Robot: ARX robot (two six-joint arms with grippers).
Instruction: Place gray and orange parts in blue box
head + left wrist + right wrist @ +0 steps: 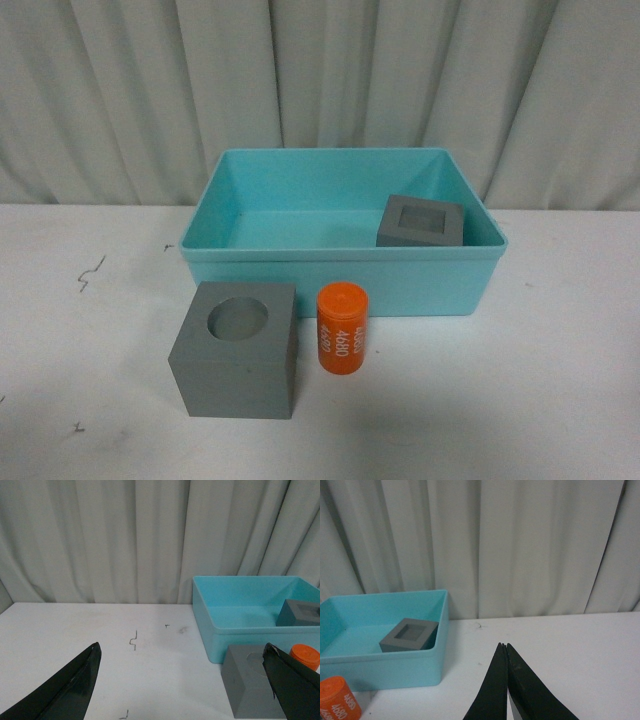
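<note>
There are two gray cubes: a round-recess cube point(235, 350) close ahead of the left claw point(181, 649), and a square-recess cube point(421, 222) farther off, ahead of the right claw point(504, 646). There is one orange cylinder point(342, 330), one blue box point(400, 285), one counter point(560, 380) and two claws, one on each arm.

This looks like a robot lab or test station. A plain white table point(560, 350) stands before a pale pleated curtain point(320, 70) that closes off the whole background. Small pen marks point(90, 272) dot the table. It carries only bare test pieces: a turquoise box point(400, 285), a gray cube point(235, 370), a second cube point(420, 225) inside the box, and a numbered orange cylinder point(342, 330).
</note>
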